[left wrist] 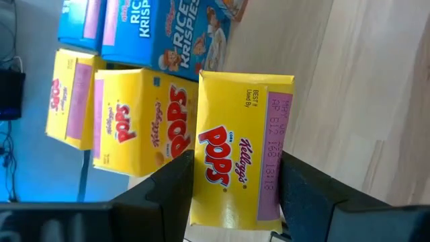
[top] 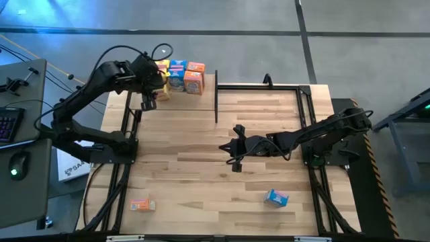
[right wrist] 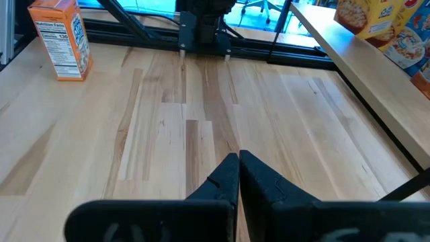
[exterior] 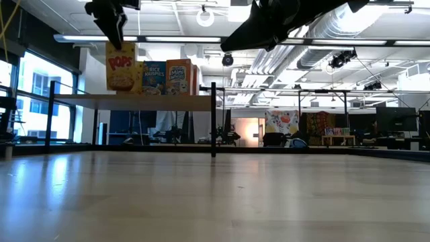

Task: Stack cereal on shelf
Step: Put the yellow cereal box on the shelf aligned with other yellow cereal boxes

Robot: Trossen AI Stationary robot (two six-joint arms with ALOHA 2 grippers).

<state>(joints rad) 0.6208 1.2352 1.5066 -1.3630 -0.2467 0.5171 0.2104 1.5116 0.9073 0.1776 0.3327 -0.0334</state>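
A yellow Pops box [left wrist: 238, 158] fills the left wrist view, clamped between the left claw's [top: 149, 99] fingers [left wrist: 168, 191] over the shelf [exterior: 134, 101] at the table's [top: 201, 181] far left corner. How many boxes stand on the shelf is hard to tell; two more yellow ones [left wrist: 134, 121], blue Rice Krispies [exterior: 154, 77] and an orange-fronted box [top: 194, 81] show. The right claw [top: 234, 149] hovers mid-table, fingers pressed together. One orange box [top: 142, 205] lies near the front left corner, one blue box [top: 276, 197] near the front edge
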